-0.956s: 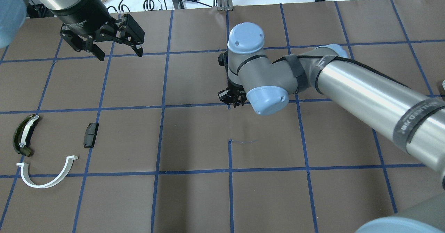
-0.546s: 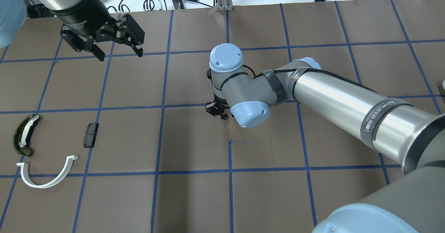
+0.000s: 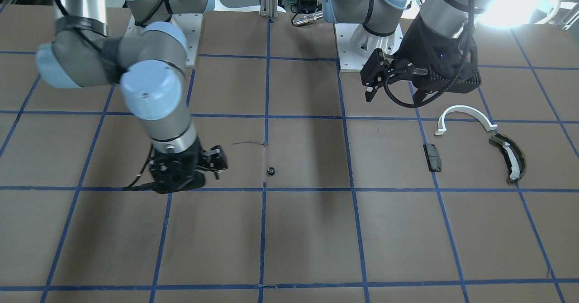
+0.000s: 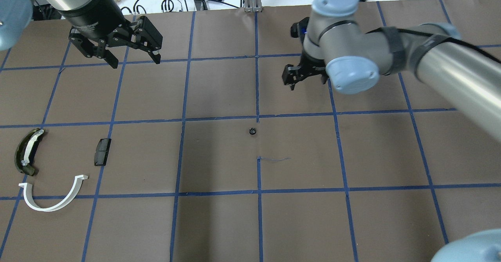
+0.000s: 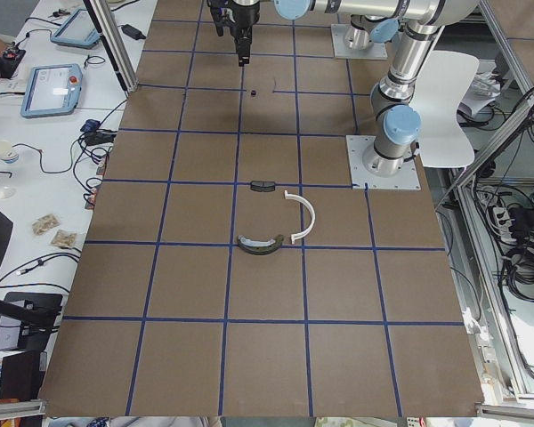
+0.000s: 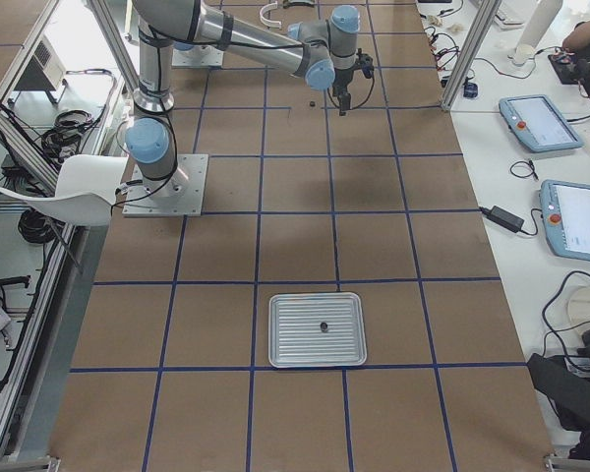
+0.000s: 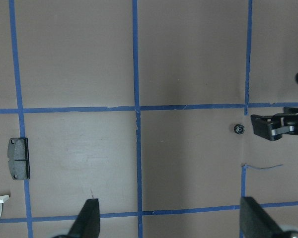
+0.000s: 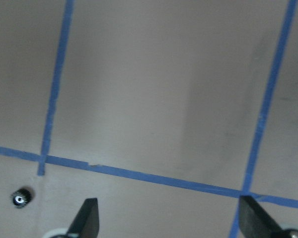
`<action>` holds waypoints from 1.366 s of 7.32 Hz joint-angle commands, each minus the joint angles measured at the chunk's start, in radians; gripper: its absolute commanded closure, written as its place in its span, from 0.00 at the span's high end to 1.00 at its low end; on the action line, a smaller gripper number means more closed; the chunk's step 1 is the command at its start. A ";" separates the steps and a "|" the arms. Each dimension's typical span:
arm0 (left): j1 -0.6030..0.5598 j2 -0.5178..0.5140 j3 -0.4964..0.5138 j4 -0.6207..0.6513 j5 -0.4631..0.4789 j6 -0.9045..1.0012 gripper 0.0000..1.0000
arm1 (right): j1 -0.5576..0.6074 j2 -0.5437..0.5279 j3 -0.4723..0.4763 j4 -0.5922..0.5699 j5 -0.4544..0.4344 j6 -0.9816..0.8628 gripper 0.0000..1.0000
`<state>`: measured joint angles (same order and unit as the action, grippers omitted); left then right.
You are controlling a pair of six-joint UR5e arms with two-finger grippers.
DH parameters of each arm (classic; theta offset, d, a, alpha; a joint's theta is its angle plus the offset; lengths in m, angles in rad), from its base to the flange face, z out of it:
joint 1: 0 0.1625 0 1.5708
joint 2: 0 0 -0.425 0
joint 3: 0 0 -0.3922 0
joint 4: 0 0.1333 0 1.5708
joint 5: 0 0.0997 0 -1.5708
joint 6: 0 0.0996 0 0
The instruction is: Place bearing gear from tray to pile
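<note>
Front view: gear (image 3: 270, 171) lies alone on the table (image 3: 316, 239), just beside a blue tape crossing, nothing touching it. Right gripper (image 3: 185, 172) hangs to one side of it, apart. Left gripper (image 3: 393, 94) hovers on the other side with fingers spread, empty, near the white arc (image 3: 466, 112), black block (image 3: 432, 157) and olive piece (image 3: 511, 158) of the pile. The gear is well apart from all three. Overhead view: gear sits near table centre; right gripper shows beyond it and to the right, not over it. Right wrist view: both fingertips stand wide apart at the bottom edge with nothing between, gear at lower left, outside the left finger. Left wrist view: own fingers spread, gear at right, block at far left. Right side view: tray (image 6: 315, 329) with one small dark part (image 6: 324, 325) lies far down the table from both arms.
</note>
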<state>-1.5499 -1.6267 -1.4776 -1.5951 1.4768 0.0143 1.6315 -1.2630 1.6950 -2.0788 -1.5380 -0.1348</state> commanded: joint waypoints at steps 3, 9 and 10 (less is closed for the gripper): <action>-0.258 -0.240 -0.055 0.306 -0.014 -0.305 1.00 | -0.532 -0.070 -0.017 0.057 -0.022 -0.687 1.00; -0.404 -0.409 -0.317 0.763 0.091 -0.442 1.00 | -1.016 0.224 -0.046 -0.178 0.019 -1.324 0.95; -0.412 -0.433 -0.317 0.764 0.091 -0.461 0.99 | -1.029 0.250 -0.054 -0.179 0.019 -1.327 0.93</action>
<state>-1.9531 -2.0322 -1.7857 -0.8544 1.5675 -0.4294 0.6293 -1.0611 1.6513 -2.2429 -1.5216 -1.4502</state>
